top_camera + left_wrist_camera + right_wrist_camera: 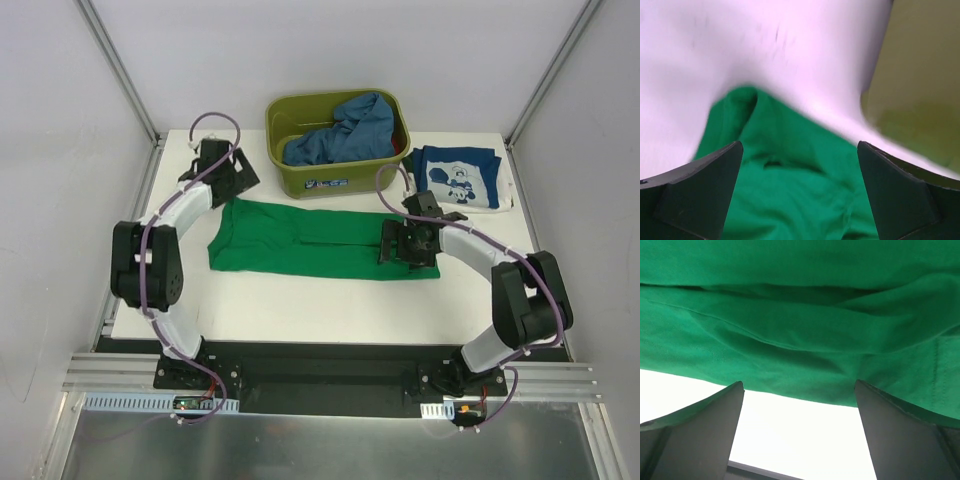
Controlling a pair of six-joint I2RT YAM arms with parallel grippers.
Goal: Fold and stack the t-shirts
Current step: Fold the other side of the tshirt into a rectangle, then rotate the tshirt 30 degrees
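top external: green shirt (300,240) flat, far edge just beside tub (372,172).

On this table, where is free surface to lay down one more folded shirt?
The widest bare strip of table lies between the green shirt and the arm bases. The back is crowded: tub in the centre, navy shirt to its right, left gripper to its left.
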